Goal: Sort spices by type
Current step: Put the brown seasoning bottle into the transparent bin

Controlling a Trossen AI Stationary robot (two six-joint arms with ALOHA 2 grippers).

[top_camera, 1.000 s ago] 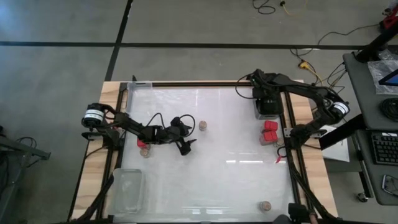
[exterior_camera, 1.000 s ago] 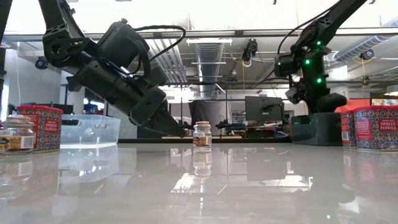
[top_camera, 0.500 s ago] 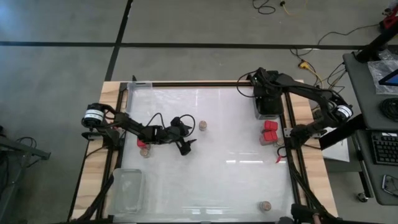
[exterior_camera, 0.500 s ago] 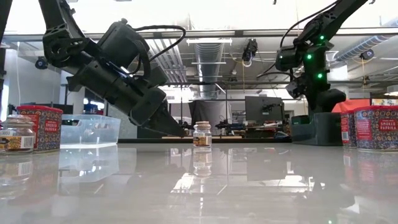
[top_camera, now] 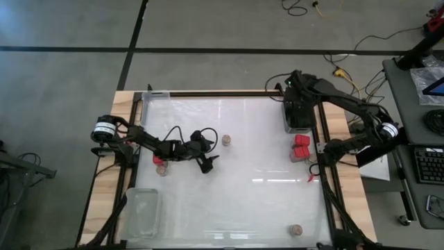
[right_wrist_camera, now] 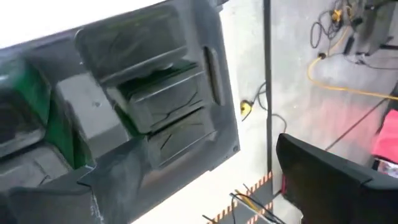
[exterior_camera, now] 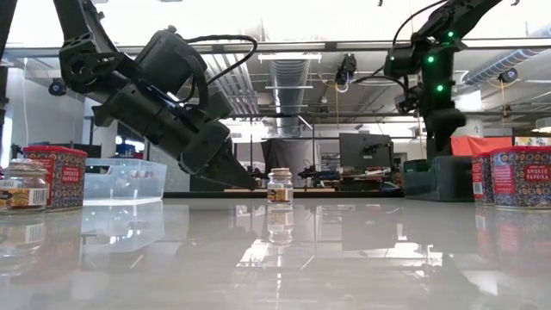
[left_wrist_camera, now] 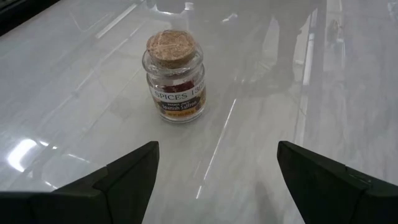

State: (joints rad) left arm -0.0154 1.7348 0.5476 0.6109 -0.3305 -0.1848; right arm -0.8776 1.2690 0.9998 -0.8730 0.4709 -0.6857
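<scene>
Dark and jointed, our left arm lies low across the table, its left gripper spread wide and empty, aimed at a cork-topped jar standing just ahead. It has not moved in the last second. Our right arm has drawn back toward the far right corner; the right gripper hangs above the black boxes, fingers apart, holding nothing. We count three jars, three red tins and the black boxes, whose number we cannot tell.
</scene>
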